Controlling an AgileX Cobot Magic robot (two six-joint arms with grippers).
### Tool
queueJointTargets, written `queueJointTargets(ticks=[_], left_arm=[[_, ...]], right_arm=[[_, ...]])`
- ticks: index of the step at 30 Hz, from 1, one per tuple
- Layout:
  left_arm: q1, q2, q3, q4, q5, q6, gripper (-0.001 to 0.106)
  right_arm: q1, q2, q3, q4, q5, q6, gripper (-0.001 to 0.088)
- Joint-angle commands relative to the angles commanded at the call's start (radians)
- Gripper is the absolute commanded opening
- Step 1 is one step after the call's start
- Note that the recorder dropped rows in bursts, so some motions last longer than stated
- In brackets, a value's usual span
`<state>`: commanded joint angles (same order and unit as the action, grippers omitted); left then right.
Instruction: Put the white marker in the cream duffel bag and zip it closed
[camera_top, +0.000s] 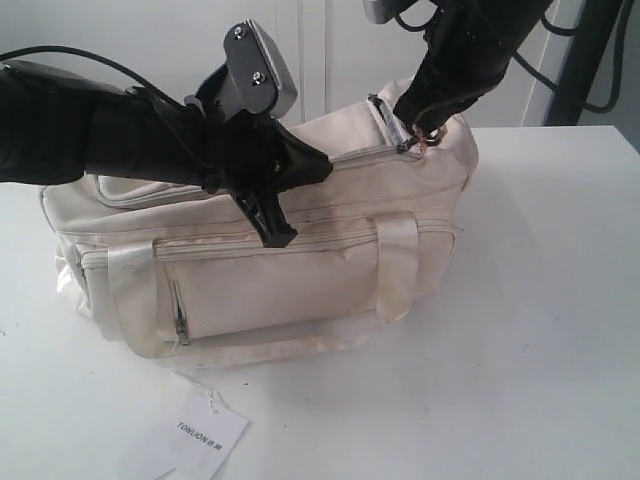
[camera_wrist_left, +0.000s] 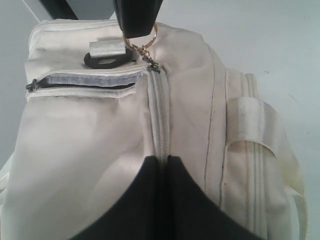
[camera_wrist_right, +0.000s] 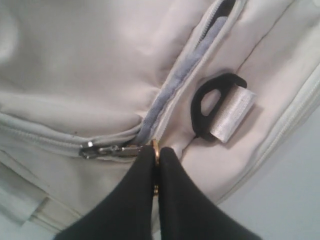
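Right tool (camera_wrist_right: 156, 151): clamped on gold zip ring (camera_wrist_right: 156, 146) at right end of cream duffel bag (camera_top: 300, 290); unzipped stretch ran toward far side from it. Left tool (camera_wrist_left: 162, 160): closed, mid-seam. White marker: we saw none.

Arms (camera_top: 90, 130) matte black; grey wrist housing (camera_top: 262, 65), two screws (camera_top: 258, 76); black cables (camera_top: 70, 52); left tool (camera_wrist_left: 162, 160) black, wedge-tipped.
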<state>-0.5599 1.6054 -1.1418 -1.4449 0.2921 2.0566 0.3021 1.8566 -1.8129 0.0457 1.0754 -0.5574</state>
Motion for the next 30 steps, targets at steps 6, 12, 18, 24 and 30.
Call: queueJointTargets(ticks=[6, 12, 18, 24, 30], left_arm=[[0.000, -0.012, 0.000, 0.002, 0.022, -0.015, 0.000], [0.000, -0.012, 0.000, 0.002, 0.048, -0.022, 0.000], [0.000, -0.012, 0.000, 0.071, 0.063, -0.019, 0.000], [0.000, -0.012, 0.000, 0.071, 0.069, -0.022, 0.000], [0.000, -0.012, 0.000, 0.071, 0.068, -0.026, 0.003]], right_arm=[[-0.011, 0.002, 0.000, -0.002, -0.028, -0.013, 0.0000], [-0.033, 0.002, 0.000, 0.003, -0.010, -0.016, 0.0000], [-0.033, -0.023, 0.000, 0.009, 0.079, -0.016, 0.0000], [-0.033, -0.070, 0.000, 0.017, 0.135, -0.010, 0.0000], [-0.033, -0.082, 0.019, 0.094, 0.146, -0.019, 0.0000]])
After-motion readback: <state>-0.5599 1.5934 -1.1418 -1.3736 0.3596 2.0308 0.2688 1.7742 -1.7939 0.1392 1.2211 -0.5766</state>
